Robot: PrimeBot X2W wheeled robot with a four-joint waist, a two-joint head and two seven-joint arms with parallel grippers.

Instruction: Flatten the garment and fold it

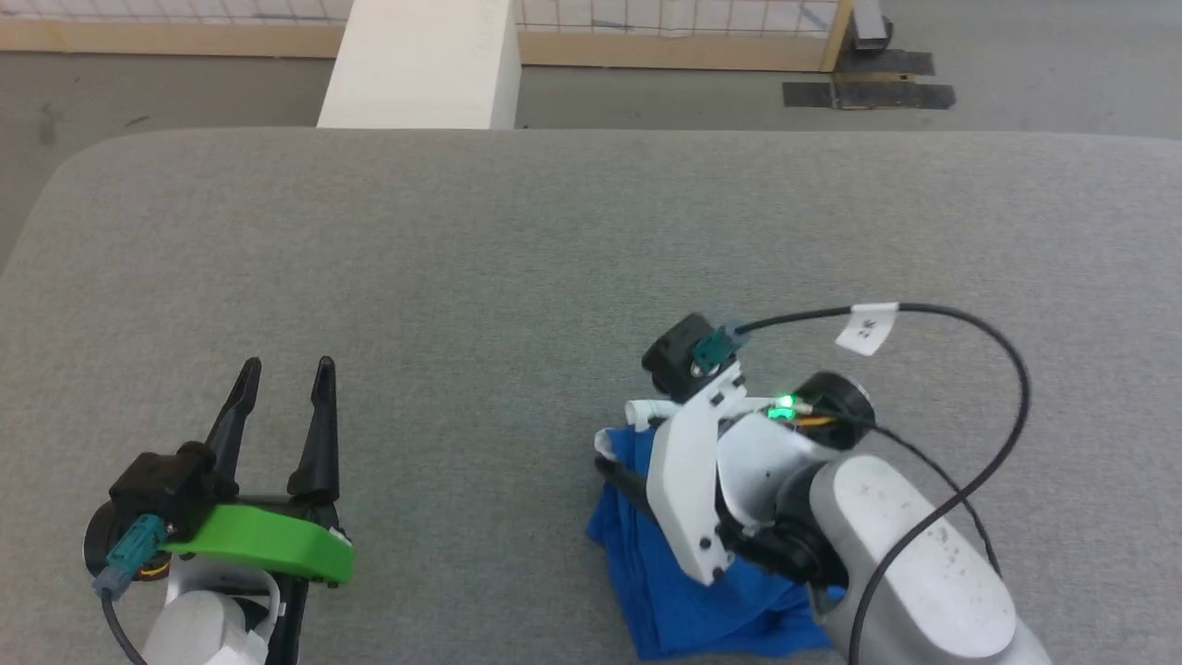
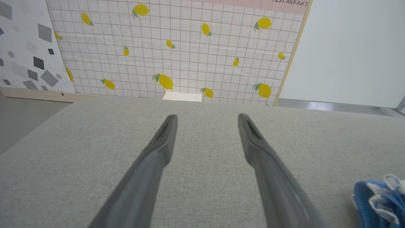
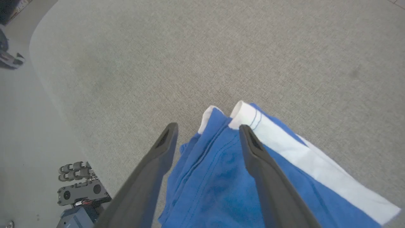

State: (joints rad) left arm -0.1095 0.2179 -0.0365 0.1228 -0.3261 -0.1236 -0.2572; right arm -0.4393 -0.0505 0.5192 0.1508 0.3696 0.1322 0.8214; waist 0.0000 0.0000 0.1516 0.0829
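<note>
The task looks well along. The garment (image 1: 665, 591) lies as a folded blue packet at the lower right of the head view, on the grey bench (image 1: 554, 259), partly under the right arm's wrist. In the right wrist view the garment (image 3: 215, 177) fills the lower middle of the frame. Its cloth is doubled over in layered folds, with one white stripe running off to the lower right and a white hem corner turned up near the fingertips. The right claw (image 3: 207, 126) stands over it with its fingers spread apart and nothing pinched between them. The left claw (image 1: 286, 369) is at the lower left of the head view, well apart from the cloth, spread wide and empty over bare bench. Its own camera catches the garment (image 2: 373, 196) at the lower right edge. The cloth lies fairly flat and layered folds show. By my reading, spreading the shorts out and most or all of the folds are done.
</note>
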